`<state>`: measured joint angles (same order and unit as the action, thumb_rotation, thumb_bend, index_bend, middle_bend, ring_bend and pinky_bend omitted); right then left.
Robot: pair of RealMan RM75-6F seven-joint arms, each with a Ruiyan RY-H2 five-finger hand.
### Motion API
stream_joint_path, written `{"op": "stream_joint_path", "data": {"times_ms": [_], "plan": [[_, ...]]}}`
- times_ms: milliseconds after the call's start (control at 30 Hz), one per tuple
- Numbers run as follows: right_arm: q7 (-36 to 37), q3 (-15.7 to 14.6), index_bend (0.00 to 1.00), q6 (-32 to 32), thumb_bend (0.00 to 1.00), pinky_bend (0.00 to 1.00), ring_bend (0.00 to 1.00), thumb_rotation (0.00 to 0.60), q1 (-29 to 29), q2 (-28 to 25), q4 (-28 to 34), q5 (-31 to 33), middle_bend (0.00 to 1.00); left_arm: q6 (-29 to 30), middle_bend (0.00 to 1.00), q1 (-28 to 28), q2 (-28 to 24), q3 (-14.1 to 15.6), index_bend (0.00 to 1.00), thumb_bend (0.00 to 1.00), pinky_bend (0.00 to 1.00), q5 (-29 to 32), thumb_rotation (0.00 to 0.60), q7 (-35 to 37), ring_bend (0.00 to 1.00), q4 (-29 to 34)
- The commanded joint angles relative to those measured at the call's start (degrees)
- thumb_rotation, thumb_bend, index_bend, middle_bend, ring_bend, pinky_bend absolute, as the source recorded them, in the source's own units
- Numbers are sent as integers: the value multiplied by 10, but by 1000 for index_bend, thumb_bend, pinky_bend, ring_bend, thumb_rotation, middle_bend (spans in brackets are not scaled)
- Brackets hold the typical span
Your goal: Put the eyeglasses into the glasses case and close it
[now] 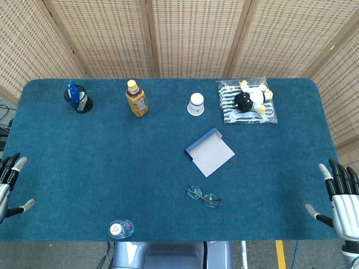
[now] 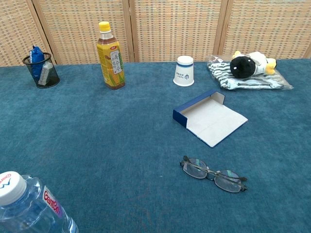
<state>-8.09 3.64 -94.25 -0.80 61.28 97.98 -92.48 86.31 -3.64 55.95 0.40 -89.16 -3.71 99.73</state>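
**Head view: glasses and open case lying apart on blue cloth, both hands idle at the edges**

Head view, looking straight down on a blue-covered table (image 1: 112, 162). Eyeglasses (image 1: 202, 196) folded, flat on the cloth, near the front edge and a little right of centre. Glasses case (image 1: 210, 151) just beyond them, lid thrown open, blue outside and pale inside, not touching the frames. Bare cloth between the two.

Left hand (image 1: 10, 185) at the far left edge of the table, fingers spread, holding nothing. Right hand (image 1: 341, 196) at the far right edge, fingers likewise apart and empty. Both well apart from the glasses and the case; neither seen in the chest view.

Along the far side, from left to right: black mesh pen cup (image 1: 78, 99) with something blue in it, tea bottle (image 1: 137, 98) with a yellow cap standing upright, white paper cup (image 1: 196, 103) upside down, plush toy (image 1: 251, 99) lying on a striped cloth inside a clear bag. All well clear of the case.

At the front edge, left of centre: clear water bottle (image 1: 120, 228) with a white cap, upright, looming large in the lower left corner of the chest view, well to the left of the glasses.

Behind the table, woven screen panels (image 1: 196, 33) in wooden frames.
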Motion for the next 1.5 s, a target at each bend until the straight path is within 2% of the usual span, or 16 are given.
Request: {"op": "stream_joint_path", "data": {"times_ms": [33,233,300,367,500,633,767,867,1167,1333,1500], "plan": [[1,-1,0,2,0,0,0,600,1,0,0,0,0,1,0,1,-1,0,0,0,0,-2,600,2,0,0],[0,-1,0,32,0,0,0,600,17,-5,2,0,0,2,0,2,0,3,0,0,0,-7,600,4,0,-2],[2,5,0,59,34,0,0,600,38,-14,6,-2,0,5,0,3,1,2,0,0,0,-8,600,3,0,-2],[10,11,0,85,135,0,0,600,61,-25,10,-12,0,6,0,3,1,2,0,0,0,-8,600,4,0,-1],[65,40,15,183,425,0,0,600,143,-62,22,-16,0,16,0,6,-1,-2,0,0,0,-9,600,7,0,1],[123,72,98,289,647,0,0,600,223,-84,37,16,0,16,0,7,-2,-5,0,0,0,-1,600,8,0,5],[150,99,167,387,852,0,0,600,300,-71,36,45,9,8,0,4,-3,-10,0,0,0,13,600,7,0,7],[126,117,182,451,983,0,0,600,360,-32,10,74,36,-4,0,-1,0,-15,0,0,0,28,600,1,0,5],[-23,141,228,550,1000,0,0,600,486,120,-90,216,101,-39,0,-16,3,-29,0,0,0,73,600,-1,0,0],[-95,141,232,573,1000,9,0,600,539,184,-150,310,133,-57,0,-23,3,-36,0,0,0,94,600,0,0,-3],[-147,124,225,595,1000,30,9,600,585,250,-229,418,177,-70,0,-29,3,-40,0,0,0,111,600,-3,0,-3]]}}
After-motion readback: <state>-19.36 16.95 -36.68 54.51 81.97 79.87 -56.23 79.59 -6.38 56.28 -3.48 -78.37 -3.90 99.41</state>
